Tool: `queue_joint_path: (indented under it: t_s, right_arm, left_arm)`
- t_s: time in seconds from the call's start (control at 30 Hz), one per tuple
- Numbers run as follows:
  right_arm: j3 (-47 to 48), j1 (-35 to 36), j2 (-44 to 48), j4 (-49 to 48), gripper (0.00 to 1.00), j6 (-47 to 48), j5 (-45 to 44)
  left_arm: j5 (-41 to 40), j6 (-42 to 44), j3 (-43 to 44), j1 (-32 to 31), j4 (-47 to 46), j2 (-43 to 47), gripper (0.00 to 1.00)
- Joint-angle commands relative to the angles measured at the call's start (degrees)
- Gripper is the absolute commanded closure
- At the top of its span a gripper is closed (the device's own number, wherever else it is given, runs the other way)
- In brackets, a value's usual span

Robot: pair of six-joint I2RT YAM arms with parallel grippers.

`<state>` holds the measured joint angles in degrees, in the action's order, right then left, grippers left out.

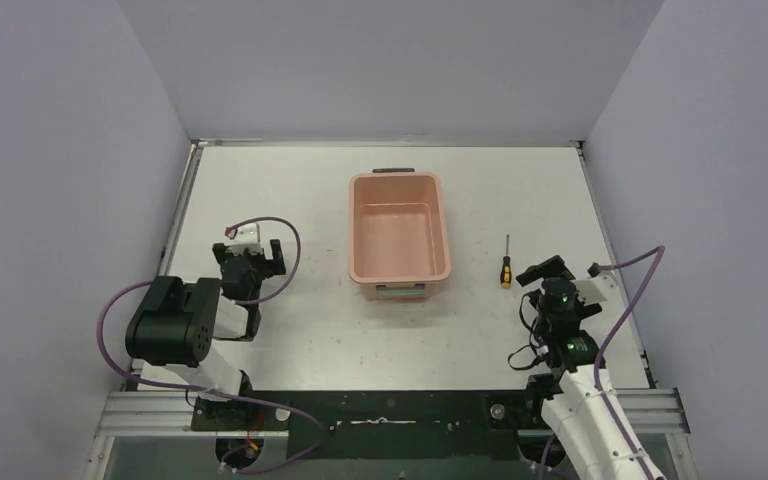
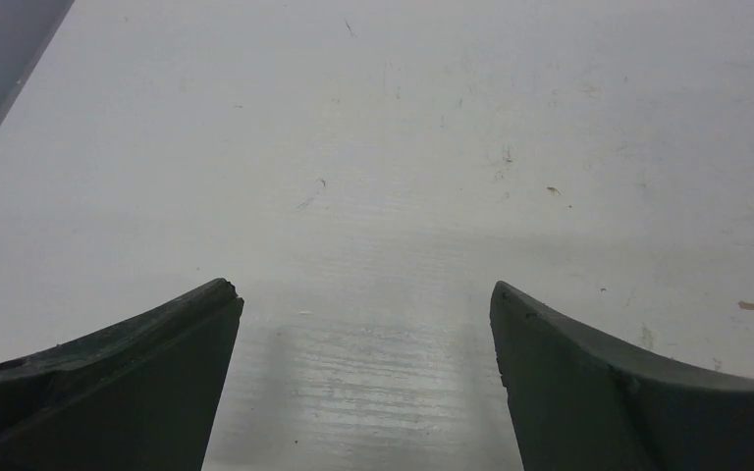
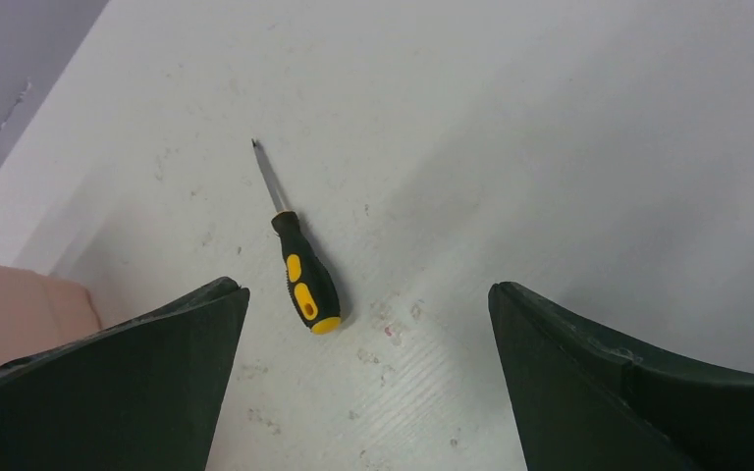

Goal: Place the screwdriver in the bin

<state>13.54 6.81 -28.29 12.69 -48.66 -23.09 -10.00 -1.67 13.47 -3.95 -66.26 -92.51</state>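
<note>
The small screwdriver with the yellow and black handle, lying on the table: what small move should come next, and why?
Probably ease the right gripper forward, down and slightly left. Its jaws stand open and empty, and the small screwdriver with the thin metal shaft and yellow and black handle lies flat on the white table just ahead, left of the gap's middle.

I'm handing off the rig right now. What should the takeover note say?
Left pincer: open, empty, over bare table, left of the bin.
Right pincer: open, empty, just short of the screwdriver.
Screwdriver: flat on the table, right of the bin, tip pointing away.
Bin: empty.
Done: nothing grasped yet.
Left: grip the screwdriver, lift it, release it in the bin.
</note>
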Motion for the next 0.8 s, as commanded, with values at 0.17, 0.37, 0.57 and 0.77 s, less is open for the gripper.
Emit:
queue_joint_path:
  t_s: [0.17, 0.37, 0.57, 0.77]
  right_arm:
    - [17.03, 0.24, -6.51, 5.88, 0.0, 11.02, 4.62]
    - [20.58, 0.03, -3.95, -11.66, 0.0, 23.77, 19.7]
    - [48.2, 0.14, -32.54, 12.98, 0.02, 30.73, 18.41]
    - [62.82, 0.62, -54.5, 30.94, 0.04, 30.35, 11.6]
  left_arm:
    - [0.68, -0.04, 1.12, 0.43, -3.2, 0.14, 0.03]
    - [0.68, -0.01, 1.12, 0.43, -3.09, 0.08, 0.03]
    - [0.76, -0.03, 1.1, 0.45, -3.14, 0.11, 0.03]
    - [0.85, -0.03, 1.12, 0.52, -3.12, 0.19, 0.03]
